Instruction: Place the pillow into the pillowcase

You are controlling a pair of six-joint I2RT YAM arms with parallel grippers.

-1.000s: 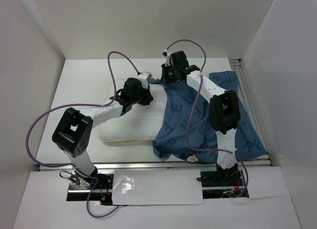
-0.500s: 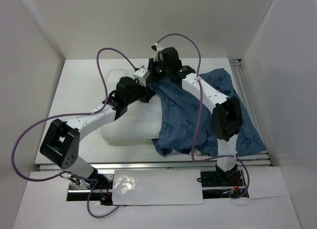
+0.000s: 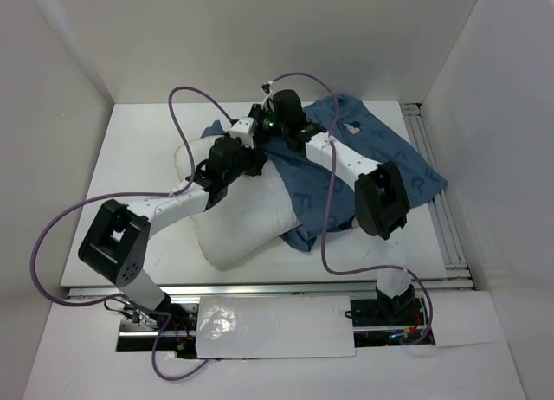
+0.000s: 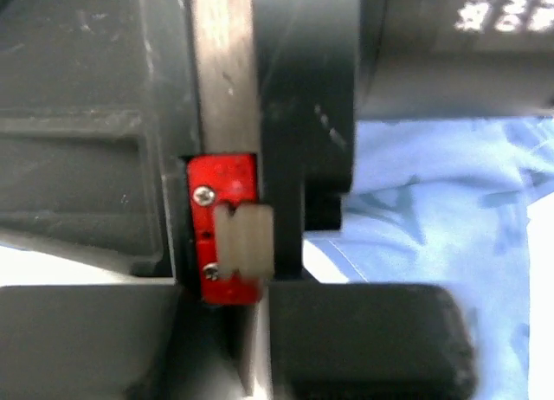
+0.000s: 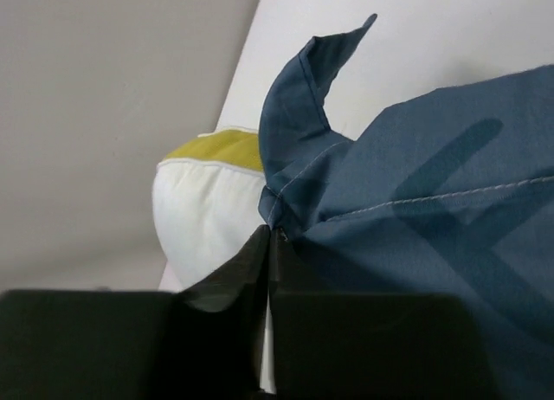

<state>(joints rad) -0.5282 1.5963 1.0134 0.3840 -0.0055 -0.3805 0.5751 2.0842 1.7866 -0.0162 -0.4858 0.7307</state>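
Observation:
The white pillow (image 3: 238,218) lies tilted on the table, its far right part under the blue pillowcase (image 3: 381,153). My right gripper (image 3: 279,133) is shut on a bunched hem of the pillowcase (image 5: 433,183), jaws (image 5: 270,270) pinched just over the pillow (image 5: 208,214) and its yellow strip (image 5: 216,145). My left gripper (image 3: 247,153) sits right beside it over the pillow's far edge. Its jaws (image 4: 255,348) are closed to a thin pale slit; what they grip is hidden. Blue pillowcase cloth (image 4: 433,209) lies just past them.
White enclosure walls stand on the left, back and right. A metal rail (image 3: 440,218) runs along the table's right side and another (image 3: 260,289) along the front. Purple cables (image 3: 186,101) loop above both arms. A part of the right arm (image 4: 223,231) fills the left wrist view.
Both grippers rose, and the right one moved left. The pillowcase was dragged left, further over the pillow's far end, and the pillow turned from lying straight to tilted.

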